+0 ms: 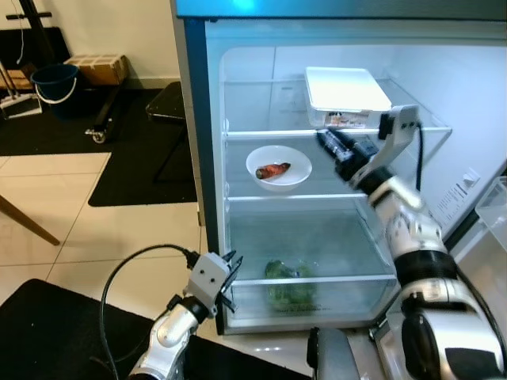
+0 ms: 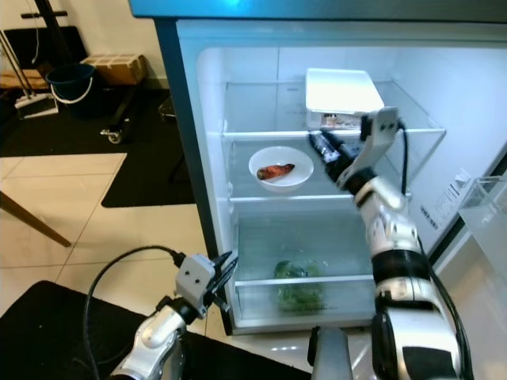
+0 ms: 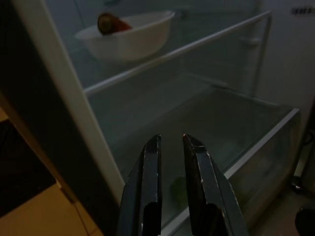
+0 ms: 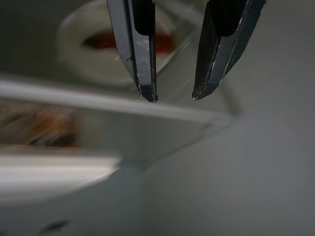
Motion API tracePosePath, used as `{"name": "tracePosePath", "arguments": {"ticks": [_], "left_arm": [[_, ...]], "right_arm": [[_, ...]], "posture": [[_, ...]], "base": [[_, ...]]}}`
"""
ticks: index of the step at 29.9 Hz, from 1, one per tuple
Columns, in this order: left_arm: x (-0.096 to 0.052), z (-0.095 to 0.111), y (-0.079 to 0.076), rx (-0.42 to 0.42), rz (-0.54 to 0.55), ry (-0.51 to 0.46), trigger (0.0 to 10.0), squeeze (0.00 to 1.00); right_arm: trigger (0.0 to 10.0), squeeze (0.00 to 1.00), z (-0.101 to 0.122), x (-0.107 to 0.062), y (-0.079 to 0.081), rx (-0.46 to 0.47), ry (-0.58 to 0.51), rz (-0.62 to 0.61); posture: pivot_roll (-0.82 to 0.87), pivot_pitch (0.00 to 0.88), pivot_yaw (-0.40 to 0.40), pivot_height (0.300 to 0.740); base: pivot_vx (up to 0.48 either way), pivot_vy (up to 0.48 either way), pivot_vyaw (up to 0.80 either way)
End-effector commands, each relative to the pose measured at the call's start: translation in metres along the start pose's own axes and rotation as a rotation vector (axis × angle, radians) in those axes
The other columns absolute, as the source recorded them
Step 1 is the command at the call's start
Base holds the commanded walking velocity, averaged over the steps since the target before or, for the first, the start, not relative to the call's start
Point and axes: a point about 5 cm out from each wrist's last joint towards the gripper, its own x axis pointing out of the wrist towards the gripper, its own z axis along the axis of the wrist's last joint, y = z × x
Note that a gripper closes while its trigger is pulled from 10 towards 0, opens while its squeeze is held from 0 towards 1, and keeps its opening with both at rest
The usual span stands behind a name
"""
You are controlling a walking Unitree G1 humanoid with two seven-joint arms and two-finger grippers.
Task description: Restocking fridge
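The fridge stands open before me. A white lidded container sits on the top glass shelf. On the middle shelf a white bowl holds a red-orange piece of food. Green vegetables lie in the clear bottom drawer. My right gripper is raised inside the fridge, just under the container's front edge and to the right of the bowl, open with nothing between its fingers. My left gripper hangs low by the fridge's lower left corner, its fingers slightly apart and empty.
The fridge door with a clear door shelf stands open on the right. Left of the fridge lie a black mat, a blue bucket and a cardboard box. A wooden leg crosses the tiled floor.
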Motion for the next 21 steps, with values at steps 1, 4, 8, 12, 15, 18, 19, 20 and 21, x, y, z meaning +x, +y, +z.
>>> {"name": "tracePosePath", "arguments": {"ticks": [1,4,8,12,15,18,19,20,21], "left_arm": [[-0.003,-0.005,0.003,0.007,-0.003,0.036,10.0,0.00],[-0.005,-0.008,0.003,0.004,-0.004,0.052,10.0,0.00],[-0.008,-0.013,0.003,0.000,-0.004,0.078,10.0,0.00],[-0.016,-0.023,0.003,-0.010,-0.004,0.129,10.0,0.00],[-0.019,-0.028,0.002,-0.014,-0.006,0.152,10.0,0.00],[-0.023,-0.033,0.000,-0.026,-0.007,0.183,10.0,0.00],[-0.026,-0.037,-0.001,-0.033,-0.006,0.204,10.0,0.00],[-0.027,-0.039,-0.002,-0.037,-0.005,0.216,10.0,0.00],[-0.031,-0.043,-0.003,-0.042,-0.005,0.240,10.0,0.00]], "right_arm": [[10.0,0.00,0.000,0.000,0.009,0.001,0.011,0.076],[10.0,0.00,-0.017,-0.011,0.019,-0.007,0.101,0.171],[10.0,0.00,-0.035,-0.023,0.025,-0.018,0.199,0.231],[10.0,0.00,-0.062,-0.040,0.029,-0.048,0.339,0.248],[10.0,0.00,-0.072,-0.044,0.031,-0.068,0.383,0.232],[10.0,0.00,-0.081,-0.045,0.032,-0.062,0.409,0.197],[10.0,0.00,-0.087,-0.046,0.031,-0.074,0.435,0.172],[10.0,0.00,-0.091,-0.047,0.031,-0.083,0.454,0.158],[10.0,0.00,-0.103,-0.052,0.029,-0.095,0.509,0.133]], "posture": [[-0.02,0.000,-0.022,0.431],[-0.03,0.000,-0.022,0.431],[-0.04,0.000,-0.021,0.431],[-0.04,0.000,-0.017,0.431],[-0.04,0.000,-0.014,0.431],[-0.05,0.000,-0.012,0.431],[-0.05,0.000,-0.012,0.431],[-0.05,0.000,-0.012,0.431],[-0.05,0.000,-0.013,0.431]], "base": [[0.000,0.000,0.00],[0.000,0.000,0.00],[0.000,0.000,0.00],[0.000,0.000,0.00],[0.000,0.000,0.00],[0.000,0.000,0.00],[0.000,0.000,0.00],[0.000,0.000,0.00],[0.000,0.000,0.00]]}}
